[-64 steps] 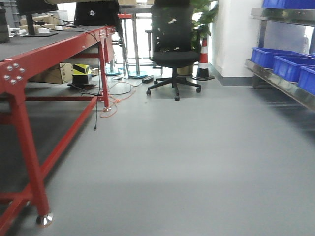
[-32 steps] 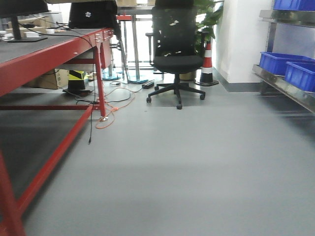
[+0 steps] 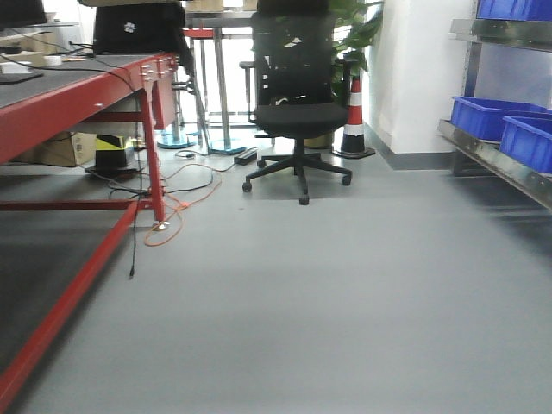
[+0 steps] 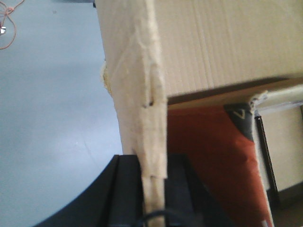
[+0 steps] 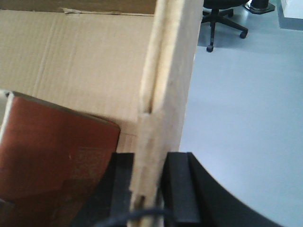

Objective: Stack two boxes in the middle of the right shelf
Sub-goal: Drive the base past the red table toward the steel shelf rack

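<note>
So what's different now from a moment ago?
The front view rolled forward: the red table slid left, its near leg gone from sight, and the office chair sits lower in the picture. Chair, traffic cone and blue bins kept their spots. The left gripper and right gripper pinch the plain cardboard box now.

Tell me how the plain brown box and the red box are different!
The plain brown box is bare ribbed cardboard; the red box has a red printed face. The left hand and the right hand each pinch a wall of the plain brown box; neither touches the red box. The red box looks tucked inside the plain brown box's walls. Both appear in both wrist views, close together.
</note>
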Tool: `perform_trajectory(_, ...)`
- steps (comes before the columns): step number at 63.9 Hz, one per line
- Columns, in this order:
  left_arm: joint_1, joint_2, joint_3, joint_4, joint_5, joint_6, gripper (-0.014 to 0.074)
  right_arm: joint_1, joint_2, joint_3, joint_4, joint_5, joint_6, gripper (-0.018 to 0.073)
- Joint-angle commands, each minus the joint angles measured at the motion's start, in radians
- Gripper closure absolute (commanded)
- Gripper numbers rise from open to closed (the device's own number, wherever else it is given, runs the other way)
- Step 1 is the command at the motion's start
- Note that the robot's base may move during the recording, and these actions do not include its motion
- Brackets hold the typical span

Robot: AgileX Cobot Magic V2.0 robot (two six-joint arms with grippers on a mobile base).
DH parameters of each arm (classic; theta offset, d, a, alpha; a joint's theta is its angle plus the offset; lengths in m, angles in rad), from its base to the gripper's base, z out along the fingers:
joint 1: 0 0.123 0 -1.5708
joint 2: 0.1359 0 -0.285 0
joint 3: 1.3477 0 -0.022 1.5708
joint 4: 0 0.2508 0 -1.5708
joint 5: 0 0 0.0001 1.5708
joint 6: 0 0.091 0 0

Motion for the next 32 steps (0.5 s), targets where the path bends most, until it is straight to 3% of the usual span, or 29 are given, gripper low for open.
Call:
perform_trajectory(1, 0.004, -0.013, -0.012, 0.029, -0.028, -0.001, 0.0708, -0.01, -0.012, -0.013, -0.04, -0.056, -0.009, 0.0722)
perform_trajectory(32, 0.004, -0.013, -0.012, 0.029, -0.028, -0.001, 0.0708, -0.01, -0.012, -0.013, -0.04, -0.056, -0.009, 0.0722)
